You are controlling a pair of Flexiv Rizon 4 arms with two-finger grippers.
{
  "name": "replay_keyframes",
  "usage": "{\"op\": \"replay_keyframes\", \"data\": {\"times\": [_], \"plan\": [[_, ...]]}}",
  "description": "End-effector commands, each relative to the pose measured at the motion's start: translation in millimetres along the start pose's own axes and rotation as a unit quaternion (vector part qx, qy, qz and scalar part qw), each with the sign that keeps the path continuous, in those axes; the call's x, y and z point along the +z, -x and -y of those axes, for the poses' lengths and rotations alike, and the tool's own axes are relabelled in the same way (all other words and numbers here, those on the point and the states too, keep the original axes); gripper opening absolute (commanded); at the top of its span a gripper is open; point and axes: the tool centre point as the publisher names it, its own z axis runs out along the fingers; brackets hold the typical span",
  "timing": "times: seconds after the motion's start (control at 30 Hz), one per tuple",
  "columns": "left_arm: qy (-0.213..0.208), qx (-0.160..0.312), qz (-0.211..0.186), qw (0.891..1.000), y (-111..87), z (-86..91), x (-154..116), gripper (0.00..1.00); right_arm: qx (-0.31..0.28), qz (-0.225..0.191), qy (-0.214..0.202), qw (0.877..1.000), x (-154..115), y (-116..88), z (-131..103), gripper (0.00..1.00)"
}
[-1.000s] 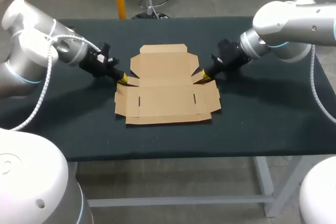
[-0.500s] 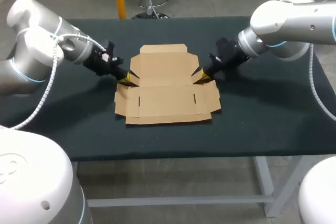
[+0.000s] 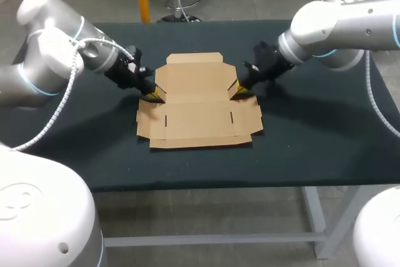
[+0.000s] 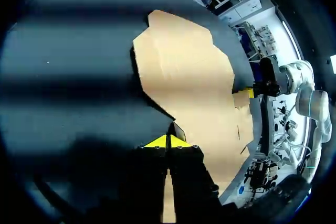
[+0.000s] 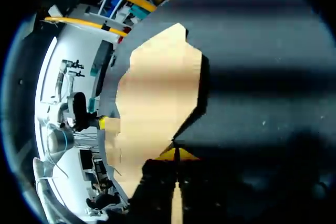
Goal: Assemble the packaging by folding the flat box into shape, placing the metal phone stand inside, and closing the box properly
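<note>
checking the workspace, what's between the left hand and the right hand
The flat cardboard box lies there, spanning the stretch from the left hand to the right hand; the head view shows it.

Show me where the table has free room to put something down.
Free: the table strip between the flat box and the near edge, and both near corners. Crowded: the box's two sides, where the left gripper and right gripper meet its flaps.

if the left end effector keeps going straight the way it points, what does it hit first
The flat cardboard box; the left end effector sits right at its side flap, contact unclear.
</note>
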Motion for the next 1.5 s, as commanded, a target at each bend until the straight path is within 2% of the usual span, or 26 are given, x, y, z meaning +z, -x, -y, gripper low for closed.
{"op": "replay_keyframes", "data": {"times": [0.03,0.57,0.73,1.33,1.5], "plan": [[0.001,-0.002,0.018,1.000,-7.3,-0.3,-0.1,0.00,0.000,0.010,0.004,1.000,-0.7,-6.2,4.6,0.00],[0.003,-0.003,0.044,0.999,-17.4,-1.1,6.9,0.00,0.000,0.026,0.004,1.000,-0.2,-12.9,6.6,0.00],[0.001,-0.003,0.051,0.999,-21.2,-1.0,7.0,0.00,0.002,0.048,0.007,0.999,-0.5,-16.4,7.3,0.00],[-0.001,-0.001,0.079,0.997,-28.8,0.3,12.1,0.00,0.002,0.075,0.008,0.997,4.5,-18.2,4.5,0.00],[-0.002,0.001,0.093,0.996,-33.1,1.7,14.4,0.00,0.001,0.099,0.008,0.995,6.9,-19.3,3.7,0.00]]}}
